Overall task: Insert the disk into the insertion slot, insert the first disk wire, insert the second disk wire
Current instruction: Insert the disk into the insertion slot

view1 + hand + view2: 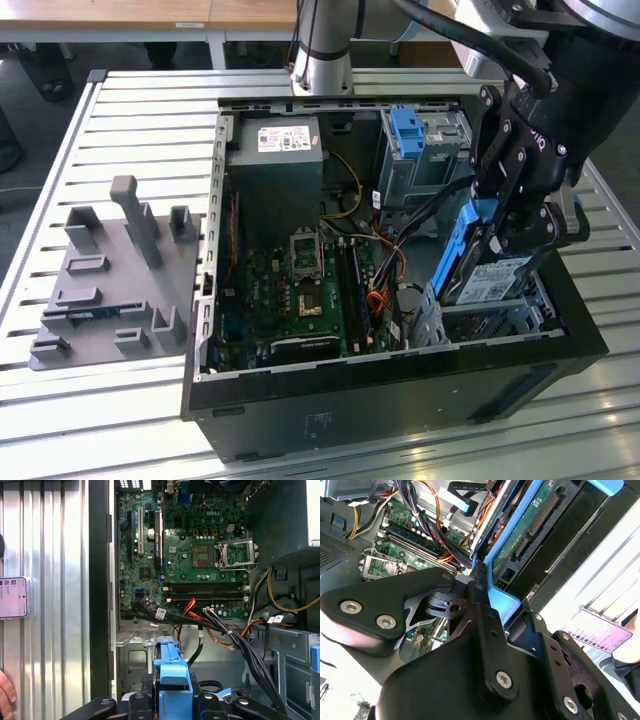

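The end effector [505,225] was pinched on the disk [492,278] by its blue caddy [468,240], held tilted over the insertion slot [495,322], not seated. Judged rigid, moderately heavy, shock-sensitive (grip caddy edges, not faces).

Bright blue frames the disk [497,278], itself silver with a white printed label. By contrast the claw [512,232] is matt black. Plain grey metal, dotted with perforations, makes up the insertion slot [495,322]. Dark green covers the motherboard [300,290], crossed by orange wires [190,606]. Pale silver stripes rib the counter [130,110]; black coats the computer case [400,395].
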Controlling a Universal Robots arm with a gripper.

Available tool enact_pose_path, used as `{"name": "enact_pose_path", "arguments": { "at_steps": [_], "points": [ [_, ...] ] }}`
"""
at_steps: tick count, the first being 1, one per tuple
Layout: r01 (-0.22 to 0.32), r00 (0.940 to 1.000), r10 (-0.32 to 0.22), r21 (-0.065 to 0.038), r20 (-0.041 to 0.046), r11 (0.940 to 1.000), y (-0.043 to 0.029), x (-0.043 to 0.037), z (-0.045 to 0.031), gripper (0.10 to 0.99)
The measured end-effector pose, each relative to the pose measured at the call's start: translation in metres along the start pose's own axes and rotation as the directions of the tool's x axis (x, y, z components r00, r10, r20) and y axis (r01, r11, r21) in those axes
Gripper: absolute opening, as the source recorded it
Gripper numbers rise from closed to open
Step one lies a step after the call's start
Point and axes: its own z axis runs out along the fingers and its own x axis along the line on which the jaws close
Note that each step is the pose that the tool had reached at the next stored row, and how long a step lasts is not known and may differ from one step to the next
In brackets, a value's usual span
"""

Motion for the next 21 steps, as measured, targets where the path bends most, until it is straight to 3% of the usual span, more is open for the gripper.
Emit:
{"name": "enact_pose_path", "arguments": {
  "at_steps": [21],
  "points": [
    [0.000, 1.0000, 0.000, 0.000, -0.0002, 1.0000, -0.0005, 0.0004, 0.0147, 0.365]
  ]
}}
